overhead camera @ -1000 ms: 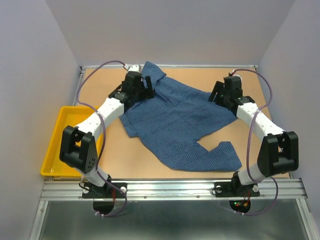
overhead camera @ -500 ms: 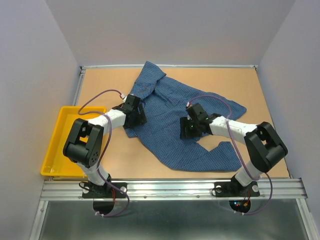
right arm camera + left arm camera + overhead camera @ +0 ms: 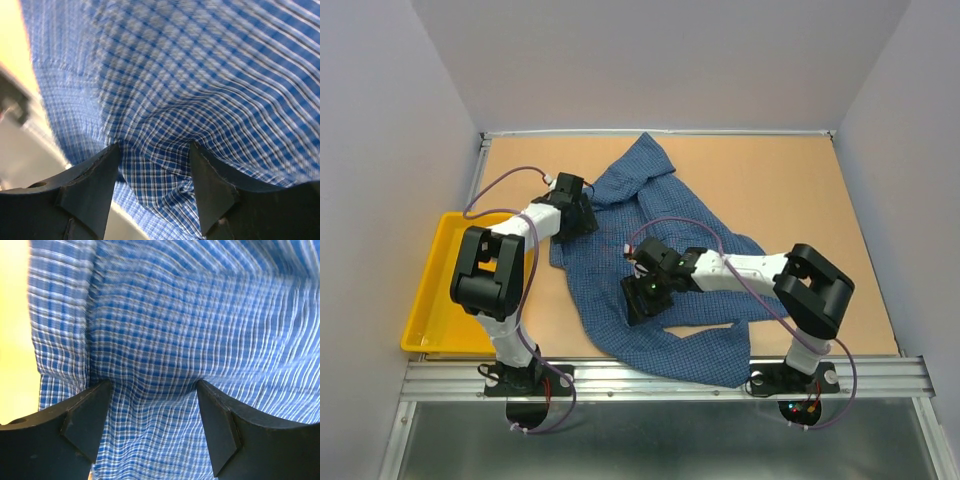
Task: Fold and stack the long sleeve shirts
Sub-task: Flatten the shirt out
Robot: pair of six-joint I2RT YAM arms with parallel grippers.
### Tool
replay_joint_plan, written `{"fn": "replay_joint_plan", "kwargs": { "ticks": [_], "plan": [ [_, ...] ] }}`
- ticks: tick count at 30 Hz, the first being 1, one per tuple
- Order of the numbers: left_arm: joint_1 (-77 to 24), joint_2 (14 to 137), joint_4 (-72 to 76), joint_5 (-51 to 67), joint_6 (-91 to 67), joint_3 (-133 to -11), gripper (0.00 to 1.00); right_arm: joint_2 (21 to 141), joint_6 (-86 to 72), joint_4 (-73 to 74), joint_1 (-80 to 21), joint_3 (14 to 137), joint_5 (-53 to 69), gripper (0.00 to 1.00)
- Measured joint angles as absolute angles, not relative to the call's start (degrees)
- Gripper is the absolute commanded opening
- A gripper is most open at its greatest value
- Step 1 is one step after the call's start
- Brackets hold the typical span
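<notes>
One blue finely checked long sleeve shirt (image 3: 610, 262) lies rumpled across the middle of the table, collar end toward the left and a sleeve trailing to the near edge. My left gripper (image 3: 575, 216) rests on its left edge. In the left wrist view (image 3: 152, 390) the jaws stand apart, tips pressed into the cloth (image 3: 200, 315), which puckers between them. My right gripper (image 3: 642, 298) is low on the shirt's near middle. In the right wrist view (image 3: 155, 150) its jaws also stand apart, with a fold of cloth (image 3: 210, 75) bulging between the tips. No second shirt shows.
A yellow tray (image 3: 438, 290) sits on the table's left side, close to the left arm. The tan tabletop (image 3: 800, 190) is bare at the right and far left. A metal rail (image 3: 670, 378) runs along the near edge, just below the trailing sleeve.
Both arms came from the far edge toward the near side over the shirt. The shirt has bunched and shifted left and nearer, leaving the right of the table bare; the sleeve now reaches the near edge.
</notes>
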State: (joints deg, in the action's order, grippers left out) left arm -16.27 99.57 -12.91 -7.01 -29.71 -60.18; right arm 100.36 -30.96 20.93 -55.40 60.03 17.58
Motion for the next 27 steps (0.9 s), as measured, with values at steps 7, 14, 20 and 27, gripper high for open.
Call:
{"fn": "replay_joint_plan", "kwargs": {
  "ticks": [7, 14, 20, 27],
  "plan": [
    [-17.74, 97.89, -12.19, -6.13, -24.56, -64.34, 0.84, 96.9, -27.29, 26.33, -49.82, 66.65, 18.63, 0.52],
    [-25.36, 91.66, -9.87, -4.03, -21.98, -62.92, 0.83, 88.18, -22.98, 26.28, -20.69, 71.02, 8.62, 0.43],
    [-25.78, 91.33, -9.23, -3.18, -23.05, -57.69, 0.83, 90.54, -20.53, 27.29, -10.02, 71.24, 2.59, 0.43],
    [-25.36, 94.21, -9.47, -3.25, -25.06, -55.79, 0.81, 96.73, -20.1, 27.73, -8.1, 68.75, -0.23, 0.49]
  ]
}}
